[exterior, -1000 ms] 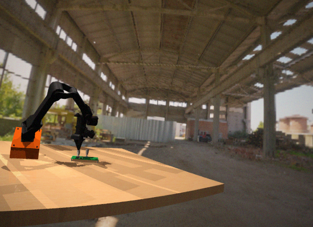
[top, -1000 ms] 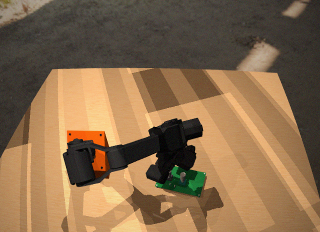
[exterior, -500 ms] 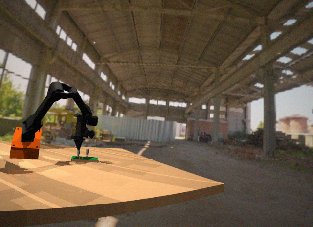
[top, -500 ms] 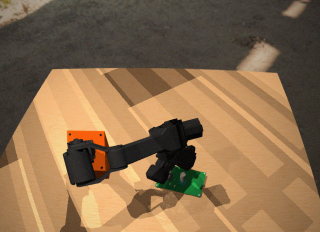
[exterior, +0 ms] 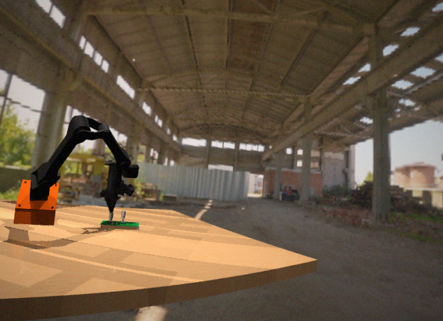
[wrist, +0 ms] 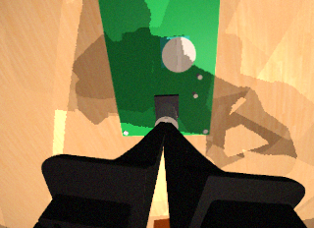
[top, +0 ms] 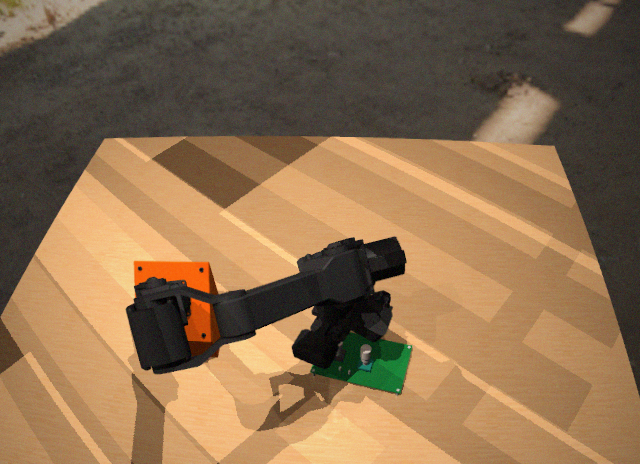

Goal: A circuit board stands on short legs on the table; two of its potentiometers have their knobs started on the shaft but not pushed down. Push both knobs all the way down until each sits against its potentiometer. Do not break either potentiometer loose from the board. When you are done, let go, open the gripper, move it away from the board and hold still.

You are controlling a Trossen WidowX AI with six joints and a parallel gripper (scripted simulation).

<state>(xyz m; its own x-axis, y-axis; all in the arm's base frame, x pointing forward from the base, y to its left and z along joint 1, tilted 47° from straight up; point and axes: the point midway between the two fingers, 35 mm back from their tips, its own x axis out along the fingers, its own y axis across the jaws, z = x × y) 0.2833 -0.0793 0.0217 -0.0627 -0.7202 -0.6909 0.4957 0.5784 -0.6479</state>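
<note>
The green circuit board [top: 390, 376] [exterior: 133, 225] [wrist: 132, 81] stands on short legs on the table. A pale round knob [top: 366, 351] [exterior: 123, 214] [wrist: 179, 55] stands upright over a teal potentiometer [top: 364, 367]; a thinner part shows under it in the exterior view. The second knob [exterior: 111, 216] [wrist: 166, 120] stands upright at the board's end nearer the robot base, beside a dark block [wrist: 167, 105]. My gripper [exterior: 111, 212] [wrist: 164, 127] is shut and empty. Its fingertips are at this knob's top, apparently touching it, and hide part of it. Its seating is hidden.
The orange base mount [top: 201, 314] [exterior: 35, 205] stands left of the board. Two small pale-topped posts [wrist: 199, 77] [wrist: 195, 95] stand on the board beside the knobs. The wooden table [top: 516, 356] [exterior: 200, 246] carries the arm's shadow near the board.
</note>
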